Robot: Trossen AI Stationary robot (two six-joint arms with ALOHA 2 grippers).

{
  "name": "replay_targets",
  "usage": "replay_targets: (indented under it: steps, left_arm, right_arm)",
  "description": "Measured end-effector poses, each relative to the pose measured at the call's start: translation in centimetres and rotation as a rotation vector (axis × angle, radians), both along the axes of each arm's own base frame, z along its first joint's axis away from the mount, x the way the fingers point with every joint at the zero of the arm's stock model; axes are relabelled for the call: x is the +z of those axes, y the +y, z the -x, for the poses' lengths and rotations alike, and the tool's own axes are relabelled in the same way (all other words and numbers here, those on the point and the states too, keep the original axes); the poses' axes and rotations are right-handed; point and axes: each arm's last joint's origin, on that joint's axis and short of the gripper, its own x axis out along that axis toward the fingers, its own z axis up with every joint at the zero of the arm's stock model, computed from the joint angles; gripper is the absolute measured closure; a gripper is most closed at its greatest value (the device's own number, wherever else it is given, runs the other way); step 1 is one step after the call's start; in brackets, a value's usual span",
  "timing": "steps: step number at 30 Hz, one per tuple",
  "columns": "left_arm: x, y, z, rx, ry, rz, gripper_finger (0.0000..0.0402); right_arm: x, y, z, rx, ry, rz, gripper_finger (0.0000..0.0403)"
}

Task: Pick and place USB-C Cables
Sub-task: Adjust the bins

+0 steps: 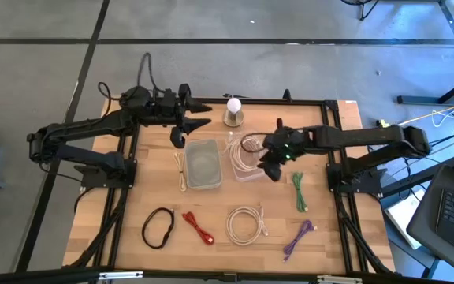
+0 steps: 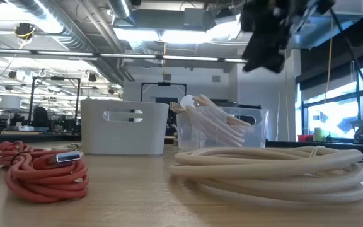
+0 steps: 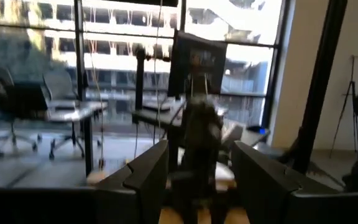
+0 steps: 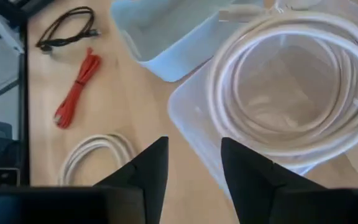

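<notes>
A cream-white coil (image 4: pixel 291 87) lies in a clear tray (image 4: pixel 191 118), propped up against its wall (image 2: pixel 216 116). My right gripper (image 4: pixel 194 168) hovers open just above the tray's near right corner (image 1: pixel 268 168), holding nothing. On the wood lie another cream coil (image 1: pixel 245 223), a red bundle (image 1: pixel 199 226), a black loop (image 1: pixel 158 227), a green bundle (image 1: pixel 299 192) and a purple one (image 1: pixel 298 239). A bundled cream cable (image 1: pixel 181 170) lies left of the white bin (image 1: pixel 202 163). My left gripper (image 1: pixel 203 114) is moving, part open, high up near the far edge.
A white ball on a round metal base (image 1: pixel 233 110) stands at the far edge, between the two grippers. The white bin (image 2: pixel 125 126) and the clear tray (image 2: pixel 251 123) sit side by side mid-table. Black frame rails (image 1: pixel 124 189) run along both sides of the table.
</notes>
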Motion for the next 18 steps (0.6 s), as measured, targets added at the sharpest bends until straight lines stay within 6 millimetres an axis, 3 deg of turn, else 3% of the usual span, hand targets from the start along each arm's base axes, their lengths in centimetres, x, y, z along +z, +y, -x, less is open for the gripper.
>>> replay_targets:
  steps: [6,12,16,18]
  left_arm:
    - [-2.8,-0.5,-0.1,-0.022,0.285,0.140,0.0230]
    - [-5.5,-1.6,0.7,-0.027,0.577,0.311,0.0241]
    - [-7.6,-2.3,1.7,0.076,0.826,0.383,0.0252]
    - [-8.7,-2.6,2.7,0.170,0.973,0.408,0.0260]
  right_arm:
    - [2.7,2.6,2.5,-0.011,-0.100,0.048,0.0282]
    - [4.1,3.3,4.8,-0.092,-0.140,0.123,0.0339]
    - [4.5,3.3,5.6,-0.095,-0.151,0.149,0.0390]
    - [4.7,3.2,5.8,-0.094,-0.157,0.158,0.0396]
